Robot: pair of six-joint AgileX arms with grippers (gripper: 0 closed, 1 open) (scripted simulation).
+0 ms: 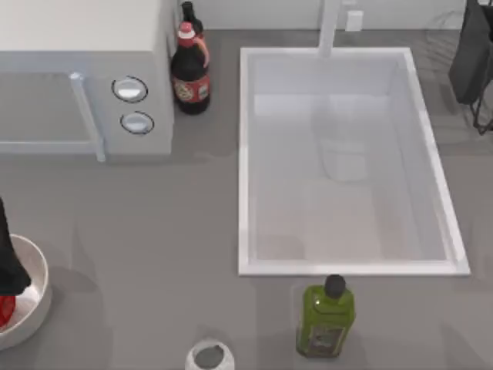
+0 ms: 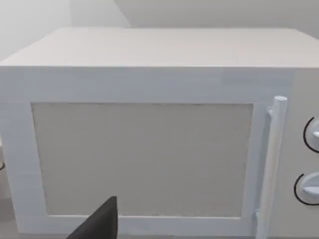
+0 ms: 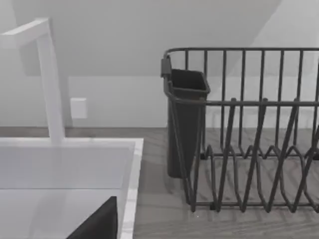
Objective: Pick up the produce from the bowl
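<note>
While the left arm (image 1: 9, 258) hangs over the bowl (image 1: 37, 266) holding the produce (image 1: 6, 310), I cannot tell its fingers' state.

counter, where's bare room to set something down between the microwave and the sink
The widest bare counter lies below the microwave, bordered by the sink, the bowl and the cup. It is tighter where the dark bottle stands between microwave and sink, and around the green bottle.

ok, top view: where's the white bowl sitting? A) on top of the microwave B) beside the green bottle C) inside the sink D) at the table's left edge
D: the bowl lies at the table's left edge, cut off by the frame, with the red produce in it.
</note>
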